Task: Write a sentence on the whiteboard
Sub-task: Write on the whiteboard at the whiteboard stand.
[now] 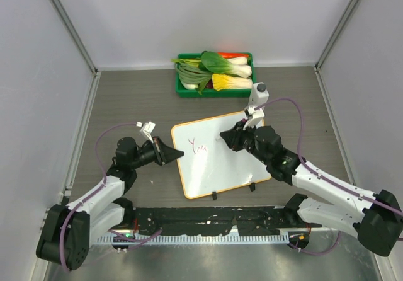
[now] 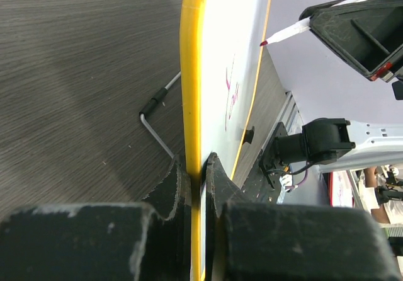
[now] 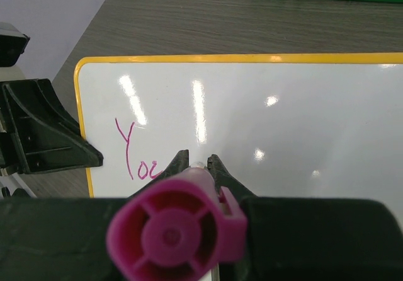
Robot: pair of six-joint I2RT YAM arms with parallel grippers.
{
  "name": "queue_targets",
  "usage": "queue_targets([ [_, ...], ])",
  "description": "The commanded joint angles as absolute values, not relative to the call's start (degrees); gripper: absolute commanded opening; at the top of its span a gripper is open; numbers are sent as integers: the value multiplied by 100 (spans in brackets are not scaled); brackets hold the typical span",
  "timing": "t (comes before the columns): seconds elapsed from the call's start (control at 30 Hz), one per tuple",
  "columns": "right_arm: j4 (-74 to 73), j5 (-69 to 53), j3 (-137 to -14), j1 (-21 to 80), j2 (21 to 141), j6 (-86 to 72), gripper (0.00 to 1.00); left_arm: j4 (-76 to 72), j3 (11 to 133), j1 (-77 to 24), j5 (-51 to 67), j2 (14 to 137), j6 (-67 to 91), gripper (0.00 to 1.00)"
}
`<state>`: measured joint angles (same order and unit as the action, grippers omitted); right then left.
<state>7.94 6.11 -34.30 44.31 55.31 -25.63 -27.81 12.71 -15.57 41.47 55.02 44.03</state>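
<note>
The pink butt of one marker (image 3: 176, 234) fills the near view, clamped in the right tool (image 3: 196, 162), its tip close over the whiteboard (image 1: 217, 171). That single whiteboard lies flat in the middle of the surface (image 1: 126, 98), in front of one green tray (image 1: 181, 92) of vegetables, and bears only the opening letters of the sentence (image 3: 135, 155). It looks thin, stiff, light and glossy, so I judge it would skid under pen pressure. The rim is the place to hold it, and the left tool (image 2: 196, 167) is closed on that left edge. Two tools, both gripping.
</note>
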Motion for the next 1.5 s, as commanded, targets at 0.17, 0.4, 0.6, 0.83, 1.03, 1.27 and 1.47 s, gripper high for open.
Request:
queue_targets([
  [0.17, 1143, 747, -3428, 4491, 5704, -2470, 1, -2505, 1274, -1441, 3524, 5599, 3621, 0],
  [0.4, 1151, 686, -3437, 4482, 5950, -2452, 1, -2575, 1292, -1450, 3586, 5686, 3647, 0],
  [0.6, 1134, 466, -3463, 4482, 5977, -2408, 1, -2610, 1292, -1441, 3621, 5722, 3647, 0],
  [0.83, 809, 404, -3437, 4509, 5863, -2347, 1, -2645, 1301, -1441, 3630, 5739, 3647, 0],
  [1.03, 712, 395, -3296, 4535, 5748, -2329, 1, -2672, 1301, -1433, 3674, 5766, 3647, 0],
  [1.27, 633, 624, -3269, 4535, 5590, -2303, 1, -2663, 1318, -1424, 3683, 5801, 3647, 0],
  [1.47, 668, 747, -3331, 4535, 5449, -2285, 1, -2681, 1327, -1424, 3691, 5845, 3656, 0],
])
